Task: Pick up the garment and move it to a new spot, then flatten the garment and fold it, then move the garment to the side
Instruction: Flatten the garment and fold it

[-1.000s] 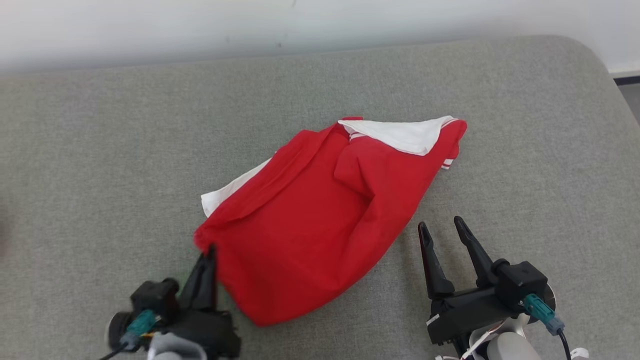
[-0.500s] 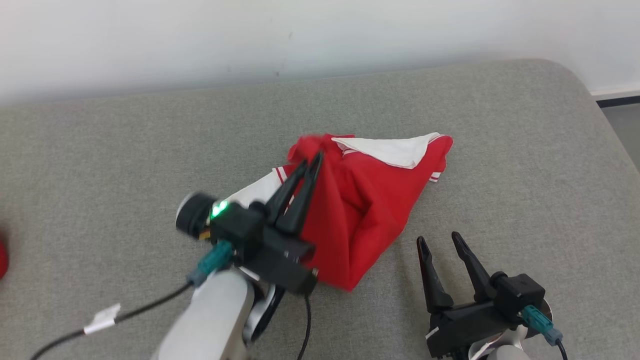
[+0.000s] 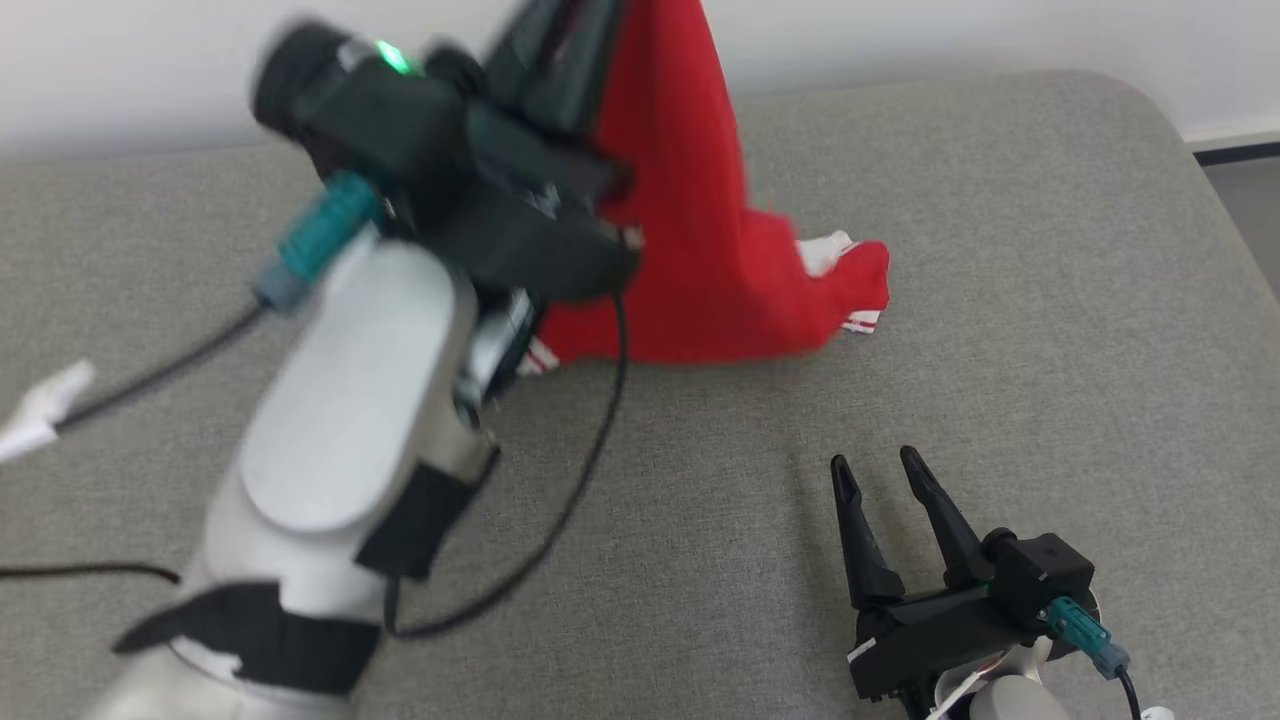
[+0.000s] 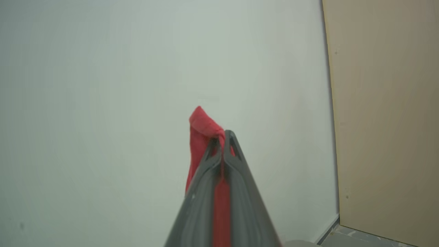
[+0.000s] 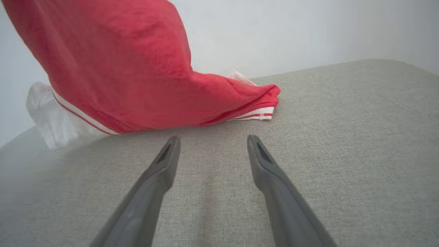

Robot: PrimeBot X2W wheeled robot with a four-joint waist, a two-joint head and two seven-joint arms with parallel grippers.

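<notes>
Now your left gripper [image 4: 224, 135], pinching the red garment [image 3: 700, 240], has hoisted most of it off the grey cushion [image 3: 1050, 300]: relocation begins. Your right gripper [image 3: 875, 458] waits, spread.

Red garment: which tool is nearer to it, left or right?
Left. The left tool is shut on a fold of the garment, holding it up. The right tool is open above the grey cushion, apart from the garment's lower edge.
</notes>
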